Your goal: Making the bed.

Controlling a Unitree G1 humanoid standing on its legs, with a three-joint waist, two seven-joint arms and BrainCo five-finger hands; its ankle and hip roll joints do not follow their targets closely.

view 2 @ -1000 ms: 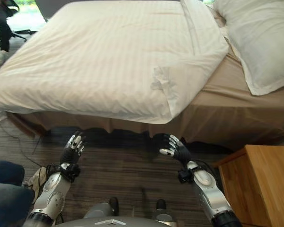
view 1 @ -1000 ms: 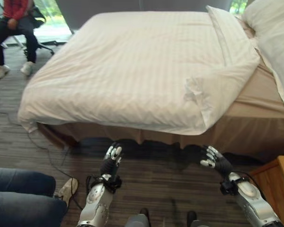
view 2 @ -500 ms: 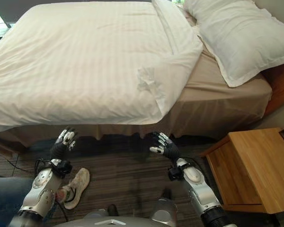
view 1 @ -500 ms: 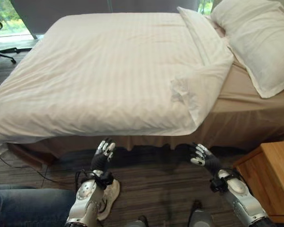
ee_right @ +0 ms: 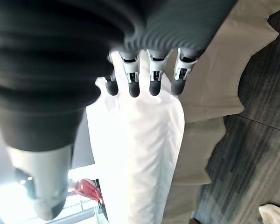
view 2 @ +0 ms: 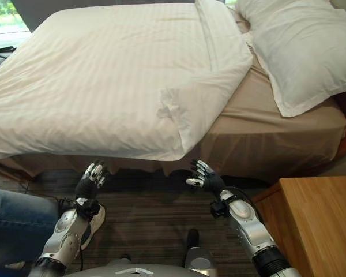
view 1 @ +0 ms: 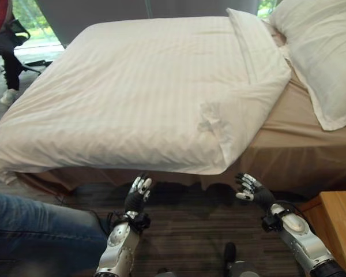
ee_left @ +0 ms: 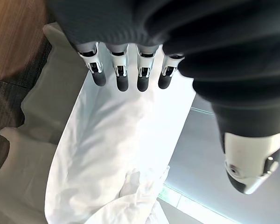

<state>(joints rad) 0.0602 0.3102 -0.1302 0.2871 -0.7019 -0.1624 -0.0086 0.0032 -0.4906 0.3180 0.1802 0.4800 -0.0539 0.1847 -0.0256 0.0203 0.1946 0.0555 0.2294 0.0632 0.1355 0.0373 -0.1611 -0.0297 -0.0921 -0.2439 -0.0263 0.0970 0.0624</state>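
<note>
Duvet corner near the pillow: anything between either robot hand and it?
Nothing visible. The left robot hand and right robot hand are raised open over bare floor, short of the bed's side. The duvet overhangs that edge, its crumpled corner just above and between them. The wooden nightstand stands off to the right, clear of the reach.

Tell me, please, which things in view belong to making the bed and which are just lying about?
For the job: the white duvet with its folded-back corner, the pillow, the tan sheet, and both open hands, left and right.

Just about: the wooden nightstand, a shoe on the floor, a seated person.
</note>
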